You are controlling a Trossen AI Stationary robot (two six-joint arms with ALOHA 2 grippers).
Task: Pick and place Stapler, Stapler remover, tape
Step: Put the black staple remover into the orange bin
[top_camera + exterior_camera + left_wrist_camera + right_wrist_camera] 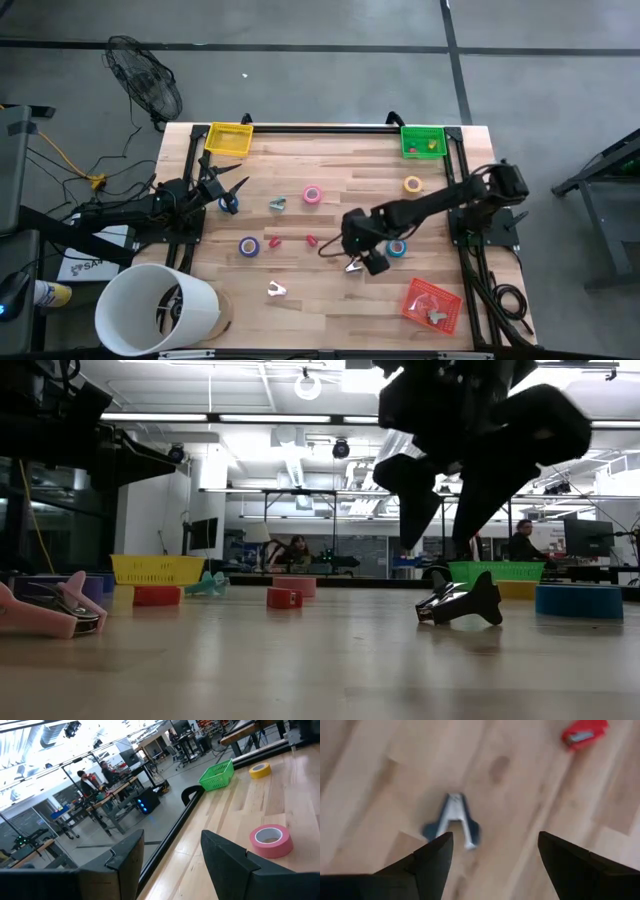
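Note:
A dark blue staple remover [452, 822] lies flat on the wood just ahead of my right gripper [495, 837], which is open. In the low view the gripper [452, 510] hangs above the remover [460, 603] without touching it. From above, the remover [353, 267] lies by the gripper [354, 248] at mid-table. Two small red staplers [272, 240] [311, 240] lie to its left. Pink tape [313, 195], yellow tape [413, 184] and three blue tapes [249, 246] [397, 247] lie about. My left gripper [232, 180] waits open at the left edge.
A yellow basket [229, 138] and a green basket [422, 140] stand at the far edge. A red basket [432, 303] near the right corner holds a staple remover. A teal remover [277, 204] and a pale one [276, 290] lie loose. A white bucket [155, 310] stands at the near left.

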